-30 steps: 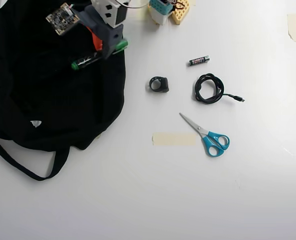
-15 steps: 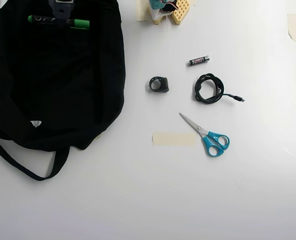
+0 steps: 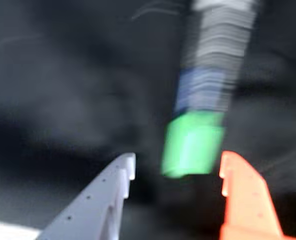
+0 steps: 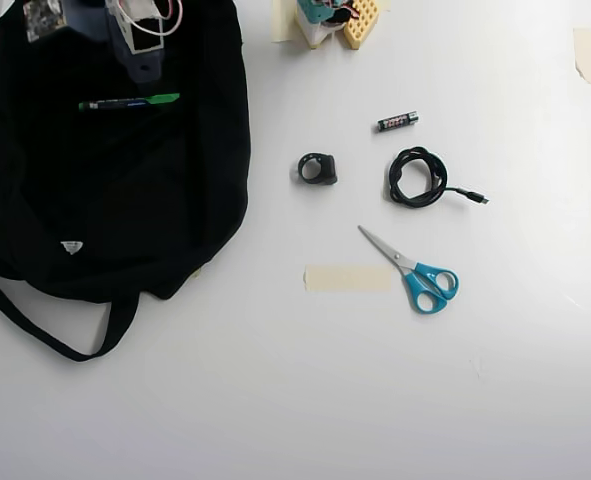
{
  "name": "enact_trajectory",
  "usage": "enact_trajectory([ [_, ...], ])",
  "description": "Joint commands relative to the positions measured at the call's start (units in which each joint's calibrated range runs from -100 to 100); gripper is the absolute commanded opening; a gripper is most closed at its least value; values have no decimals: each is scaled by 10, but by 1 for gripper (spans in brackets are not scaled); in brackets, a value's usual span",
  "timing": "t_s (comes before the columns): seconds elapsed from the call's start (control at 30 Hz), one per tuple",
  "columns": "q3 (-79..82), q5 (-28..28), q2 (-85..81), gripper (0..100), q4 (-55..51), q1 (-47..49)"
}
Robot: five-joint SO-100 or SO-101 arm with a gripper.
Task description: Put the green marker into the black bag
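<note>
In the wrist view my tool (image 3: 178, 167) stands with its fingers apart, the grey one on the left and the orange one on the right, and the green marker (image 3: 194, 142) sits blurred just beyond the gap, its green end nearest me; neither finger looks to press it, so I judge it released. All around it is the dark cloth of the black bag (image 3: 62, 90).

In the overhead view the green marker (image 4: 130, 101) lies flat across the upper part of the black bag (image 4: 105, 210), just below my arm. Whether it is inside the opening or only on the cloth I cannot tell, so I count the drop made but the placing unconfirmed
</note>
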State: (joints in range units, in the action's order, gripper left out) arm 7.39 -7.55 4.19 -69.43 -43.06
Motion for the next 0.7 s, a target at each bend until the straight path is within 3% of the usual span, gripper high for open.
enact_trajectory([
  [0.0, -25, -2, -118, 22, -26, 113],
  [0.1, -15, -12, -196, 22, -29, 232],
  [0.2, -15, -43, -196, 5, -28, 332],
  [0.27, -17, -43, -197, 2, -40, 365],
  [0.53, -18, -34, -199, 2, -45, 402],
  [0.67, 2, 4, -224, 2, -52, 403],
])
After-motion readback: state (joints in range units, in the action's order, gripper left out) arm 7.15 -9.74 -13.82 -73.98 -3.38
